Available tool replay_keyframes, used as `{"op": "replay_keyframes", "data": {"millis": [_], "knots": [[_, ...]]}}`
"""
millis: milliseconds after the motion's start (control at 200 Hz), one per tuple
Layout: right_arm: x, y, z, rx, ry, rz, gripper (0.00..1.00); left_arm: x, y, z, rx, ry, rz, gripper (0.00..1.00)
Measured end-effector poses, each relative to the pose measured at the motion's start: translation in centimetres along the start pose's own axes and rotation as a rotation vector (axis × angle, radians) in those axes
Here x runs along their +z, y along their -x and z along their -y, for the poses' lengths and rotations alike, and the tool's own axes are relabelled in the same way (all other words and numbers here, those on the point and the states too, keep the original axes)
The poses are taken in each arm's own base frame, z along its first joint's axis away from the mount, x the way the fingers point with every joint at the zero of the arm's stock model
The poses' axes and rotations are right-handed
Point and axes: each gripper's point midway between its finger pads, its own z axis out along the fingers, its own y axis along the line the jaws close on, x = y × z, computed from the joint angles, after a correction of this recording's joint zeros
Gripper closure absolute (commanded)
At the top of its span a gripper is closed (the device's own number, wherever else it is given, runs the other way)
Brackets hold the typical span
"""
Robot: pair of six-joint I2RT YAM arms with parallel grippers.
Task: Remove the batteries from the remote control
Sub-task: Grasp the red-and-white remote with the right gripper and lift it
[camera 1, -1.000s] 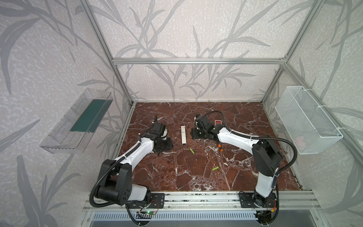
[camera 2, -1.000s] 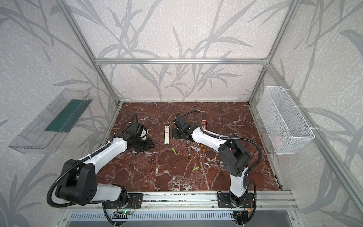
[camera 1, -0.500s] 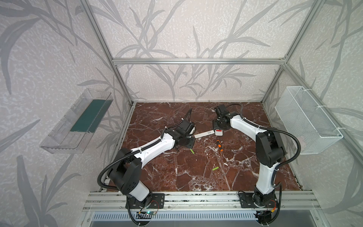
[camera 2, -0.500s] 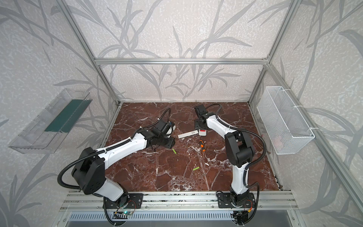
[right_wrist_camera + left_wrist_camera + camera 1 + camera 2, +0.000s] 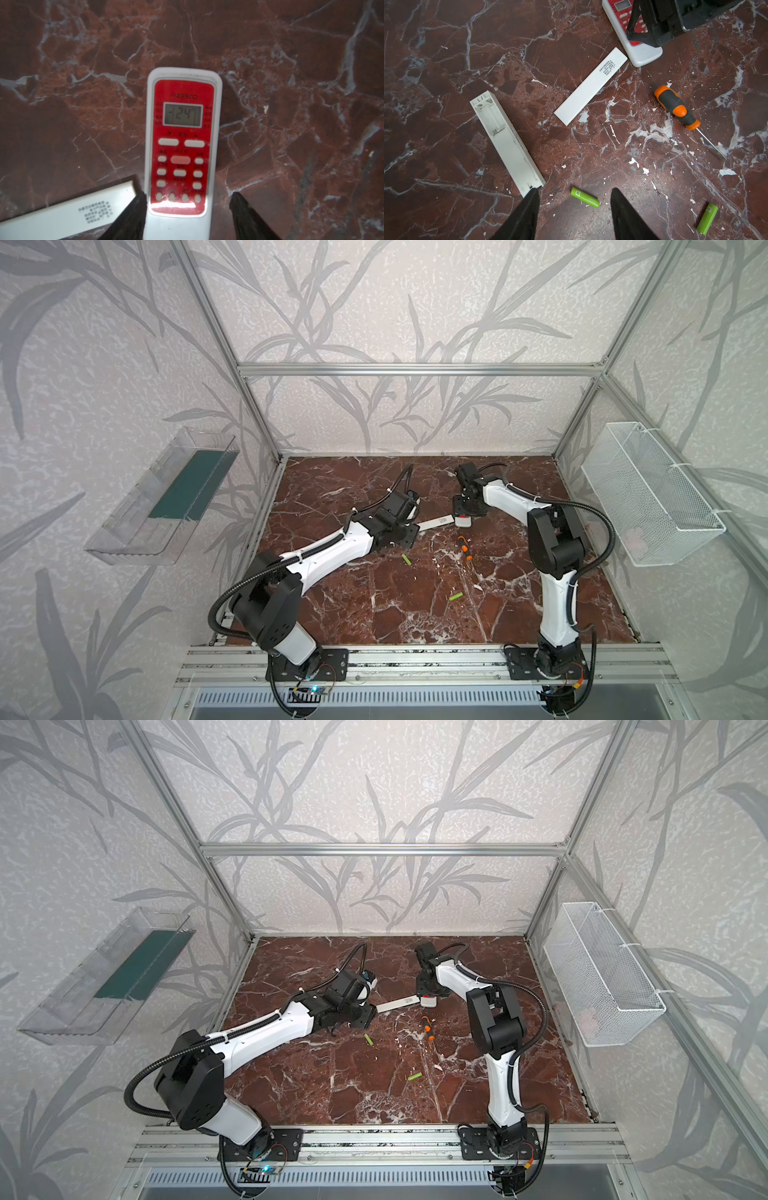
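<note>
**Batteries.** Two lime-green cylindrical batteries are found lying loose on the red-brown marble bench [image 5: 374,614]. The nearer battery [image 5: 584,197] is seen in the left wrist view on the bench between the left arm's jaws. It is placed in both top views just in front of that arm's tip [image 5: 406,559] [image 5: 368,1039]. The farther battery [image 5: 707,218] lies well apart from it, towards the front edge [image 5: 456,596] [image 5: 414,1076].

**Remotes.** A slim white plastic remote body [image 5: 506,143] is recorded with its battery compartment exposed and empty. A flat white rectangular cover [image 5: 589,87] bearing a printed label lies detached beside it. One end of the cover lies just beside a white remote with a red button face [image 5: 180,145], which is face up with its display lit. The back of that remote is not visible.

**Left gripper** [image 5: 574,191]. The jaws are spread and nothing is pinched. One fingertip [image 5: 534,192] is at the end of the slim white remote body.

**Right gripper** [image 5: 187,195]. The jaws are spread to either side of the red-faced remote. One finger [image 5: 135,214] is against its edge and the other is clear of it, so no grip is made.

**Other.** An orange-and-black handled screwdriver [image 5: 677,108] lies on the bench near the red-faced remote, with nothing touching it.
</note>
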Motion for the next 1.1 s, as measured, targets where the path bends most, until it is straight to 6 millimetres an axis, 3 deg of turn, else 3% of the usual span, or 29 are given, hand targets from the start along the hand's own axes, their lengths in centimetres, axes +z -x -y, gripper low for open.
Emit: {"op": "replay_keyframes", "data": {"millis": [375,780,885,970,1100], "knots": [[0.5,0.4,-0.4,0.010,0.033,0.003,0.36,0.9,-0.1,-0.3,0.001,0.019,-0.004,0.43],[1.0,-0.4,-0.1,-0.011,0.019,-0.016,0.37,0.9,-0.2,-0.4,-0.010,0.028,-0.007,0.43],[1.1,-0.5,0.0,-0.012,0.020,-0.020,0.41,0.9,-0.3,-0.5,-0.010,0.034,-0.013,0.42],[1.2,-0.7,0.0,-0.013,0.017,-0.021,0.50,0.9,-0.6,-0.7,-0.010,0.041,-0.021,0.42],[1.1,-0.8,0.2,-0.022,0.017,-0.007,0.62,0.9,-0.6,-1.0,-0.021,0.059,-0.022,0.31]]}}
